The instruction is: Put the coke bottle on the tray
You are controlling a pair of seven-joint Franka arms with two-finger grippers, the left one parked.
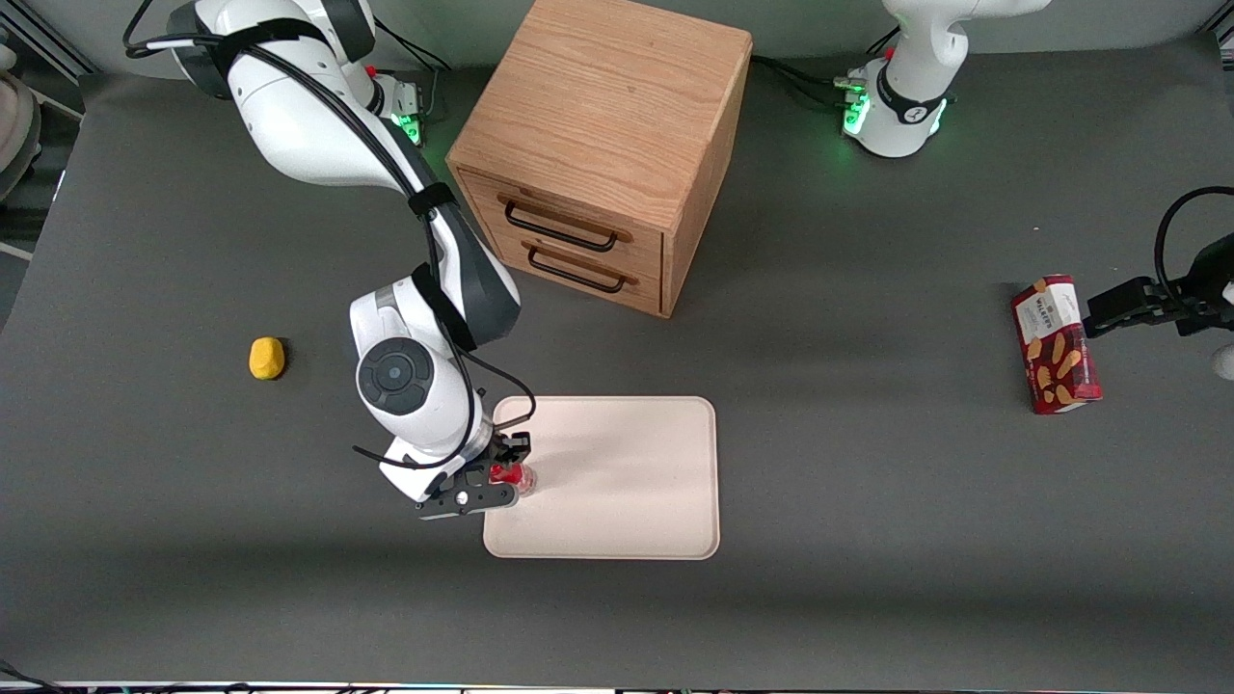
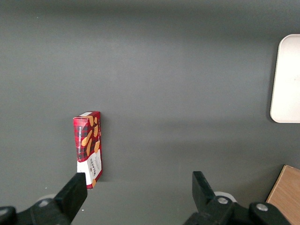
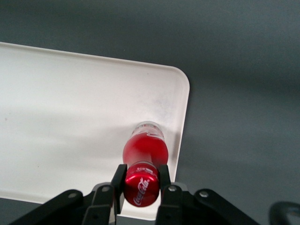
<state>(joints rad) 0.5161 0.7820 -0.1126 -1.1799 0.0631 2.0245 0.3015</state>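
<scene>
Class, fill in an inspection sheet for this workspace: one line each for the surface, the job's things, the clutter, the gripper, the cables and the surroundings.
Surface: dark grey table, matte.
Job's things: coke bottle upright over the cream tray, close to the tray's edge toward the working arm's end; contact of its base with the tray cannot be told.
Clutter: wooden two-drawer cabinet, drawers shut; red snack box toward the parked arm's end; small yellow object toward the working arm's end.
Gripper: right gripper above the tray's edge, fingers shut on the bottle's cap end.
Cables: black cable along the working arm.
Surroundings: pale wall behind the table, equipment past its left edge.
</scene>
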